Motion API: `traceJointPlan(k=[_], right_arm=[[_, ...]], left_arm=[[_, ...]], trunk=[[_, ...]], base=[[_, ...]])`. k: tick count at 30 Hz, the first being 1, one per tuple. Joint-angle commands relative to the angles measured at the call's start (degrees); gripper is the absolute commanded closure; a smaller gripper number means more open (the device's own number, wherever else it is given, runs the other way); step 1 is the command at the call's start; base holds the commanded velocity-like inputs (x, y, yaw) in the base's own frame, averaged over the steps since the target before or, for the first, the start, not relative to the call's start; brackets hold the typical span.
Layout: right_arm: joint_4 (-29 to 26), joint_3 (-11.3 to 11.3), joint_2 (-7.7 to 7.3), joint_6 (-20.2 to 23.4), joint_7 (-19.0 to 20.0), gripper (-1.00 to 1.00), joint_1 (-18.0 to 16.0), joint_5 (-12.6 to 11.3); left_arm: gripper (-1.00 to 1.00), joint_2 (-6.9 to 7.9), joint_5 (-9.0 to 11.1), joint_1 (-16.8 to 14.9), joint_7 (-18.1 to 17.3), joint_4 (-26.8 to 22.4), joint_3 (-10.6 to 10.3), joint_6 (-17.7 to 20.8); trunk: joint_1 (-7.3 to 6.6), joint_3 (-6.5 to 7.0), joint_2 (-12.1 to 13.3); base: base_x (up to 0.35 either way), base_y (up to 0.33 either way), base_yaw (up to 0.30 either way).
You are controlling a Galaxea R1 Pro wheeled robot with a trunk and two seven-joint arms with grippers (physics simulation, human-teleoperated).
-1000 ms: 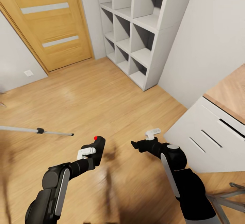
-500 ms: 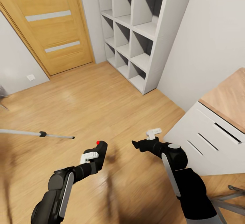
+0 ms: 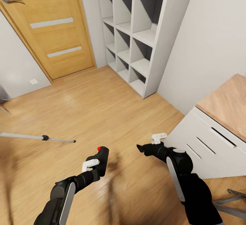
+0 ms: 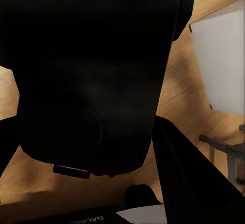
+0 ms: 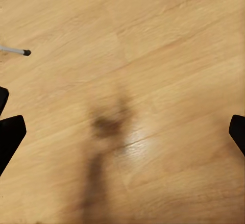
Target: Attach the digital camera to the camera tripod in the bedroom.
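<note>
The left gripper (image 3: 101, 156), low in the middle of the frame, has its fingers closed around the black camera (image 3: 101, 154), whose red dot faces up. The right gripper (image 3: 140, 148) beside it holds nothing, its fingers spread wide over the wood floor (image 3: 102, 109). At the left edge, one grey tripod leg (image 3: 37, 137) reaches in above the floor.
</note>
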Motion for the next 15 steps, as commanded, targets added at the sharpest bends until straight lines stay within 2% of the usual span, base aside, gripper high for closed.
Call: traceJointPlan(k=[1, 6, 15], right_arm=[[-0.1, 0.0, 0.06, 0.2, 0.2, -1.0, 0.1, 0.1], [-0.1, 0.4, 0.27, -0.4, 0.2, -1.0, 0.7, 0.1], [-0.1, 0.3, 0.49, -0.3, 0.2, -1.0, 0.1, 0.1]], left_arm=[[1.0, -0.05, 0.8, 0.1, 0.3, -0.1, 0.1, 0.4], [1.0, -0.1, 1.6, 0.6, 2.2, -0.4, 0.1, 0.3], [1.0, -0.09, 3.0, 0.7, 3.1, 0.3, 0.0, 0.2]], trunk=[[-0.23, 0.25, 0.4], [-1.32, 1.62, 2.4], [-3.3, 4.09, 6.0]], base=[[0.0, 0.0, 0.0], [0.0, 0.0, 0.0], [0.0, 0.0, 0.0]])
